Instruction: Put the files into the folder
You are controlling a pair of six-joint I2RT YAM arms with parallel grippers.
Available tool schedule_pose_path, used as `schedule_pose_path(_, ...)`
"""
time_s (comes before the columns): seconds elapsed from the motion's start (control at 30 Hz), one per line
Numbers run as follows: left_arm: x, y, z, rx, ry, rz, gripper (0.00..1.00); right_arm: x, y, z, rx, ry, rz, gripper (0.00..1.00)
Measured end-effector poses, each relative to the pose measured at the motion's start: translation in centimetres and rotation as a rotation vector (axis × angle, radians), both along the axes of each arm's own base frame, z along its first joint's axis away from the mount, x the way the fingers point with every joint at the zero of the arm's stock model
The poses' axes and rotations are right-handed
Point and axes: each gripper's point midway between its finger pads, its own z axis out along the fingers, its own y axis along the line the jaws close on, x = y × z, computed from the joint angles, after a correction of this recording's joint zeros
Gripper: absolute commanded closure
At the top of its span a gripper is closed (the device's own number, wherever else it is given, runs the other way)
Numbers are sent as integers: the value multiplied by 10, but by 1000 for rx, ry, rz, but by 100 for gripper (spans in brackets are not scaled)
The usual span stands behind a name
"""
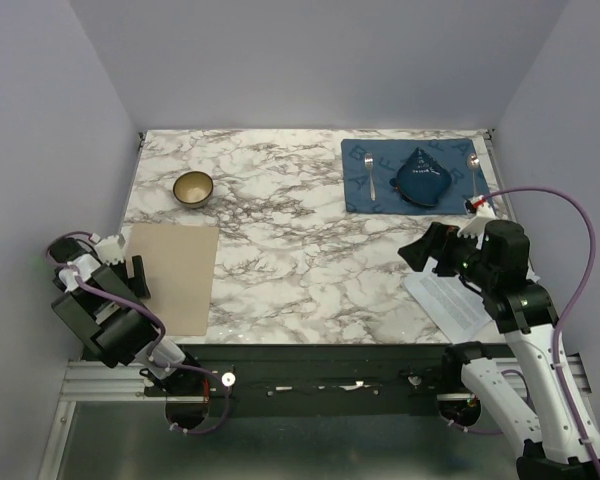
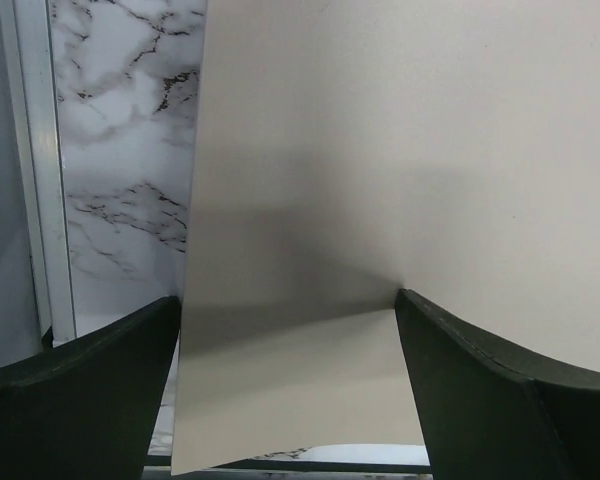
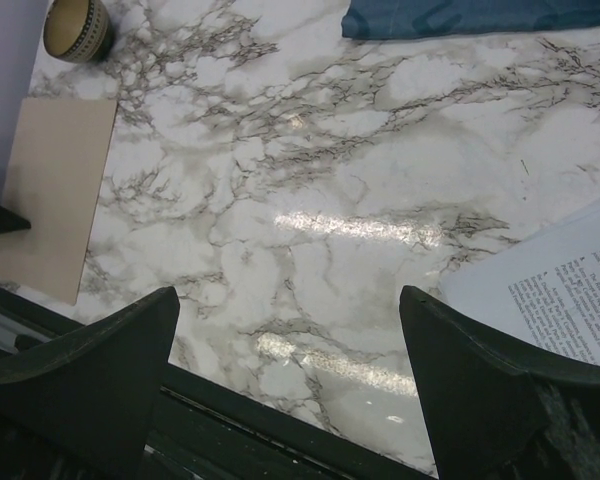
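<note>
At the left, the left pincer [image 1: 136,276] is spread wide over the left edge of the folder [image 1: 175,272], gripping nothing. The folder lies closed and flat on the table [image 1: 300,250]. A small bowl [image 1: 193,188] sits behind it. At the far right lies a blue placemat [image 1: 357,190]. The right pincer [image 1: 432,248] hangs open above the marble, holding nothing. The files [image 1: 448,302] lie beneath that arm at the table's near right edge.

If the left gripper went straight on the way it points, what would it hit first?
Probably the folder: it fills the view between the left gripper's open fingers.
</note>
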Motion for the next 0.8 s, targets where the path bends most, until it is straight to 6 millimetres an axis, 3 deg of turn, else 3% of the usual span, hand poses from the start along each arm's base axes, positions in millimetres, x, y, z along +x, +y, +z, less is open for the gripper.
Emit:
schedule_pose_path(0.17, 1, -11, 0, 17, -10, -46, 1, 0, 1, 7, 7, -12, 7, 0)
schedule_pose_path(0.4, 11, -83, 11, 61, -71, -307, 1, -2, 6, 3, 35, 7, 18, 0)
schedule_pose_path(0.8, 21, -143, 3, 59, -34, -557, 1, 0, 17, -52, 81, 125, 35, 0)
